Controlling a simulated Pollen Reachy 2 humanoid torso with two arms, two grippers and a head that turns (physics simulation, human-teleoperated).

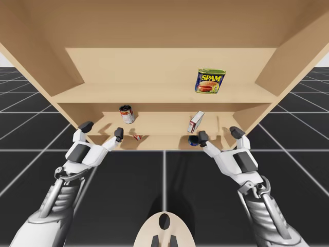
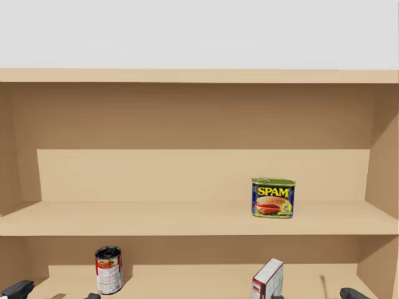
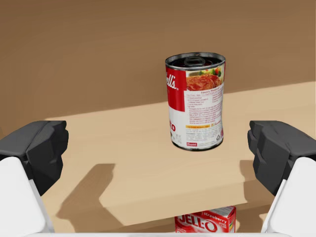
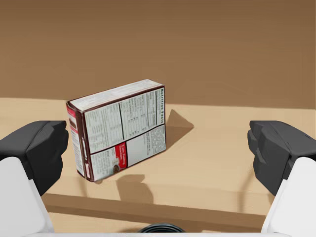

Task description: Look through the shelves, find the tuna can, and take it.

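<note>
Both arms stretch level toward the middle shelf (image 1: 159, 121). The left fingers (image 1: 86, 125) are spread wide and empty before a red-and-white can (image 1: 126, 114), and the right fingers (image 1: 236, 132) likewise before a white box (image 1: 195, 122). A small blue can (image 1: 193, 140), seemingly the tuna, sits one shelf lower, just under the right fingers.

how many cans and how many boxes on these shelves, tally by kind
round cans: 1, the red and white can
rectangular tins: 1, the blue and yellow tin
boxes: 2, the white box and the red box
kind unclear: 1, a dark blue thing on the shelf below the white box, mostly hidden
total: 5
</note>
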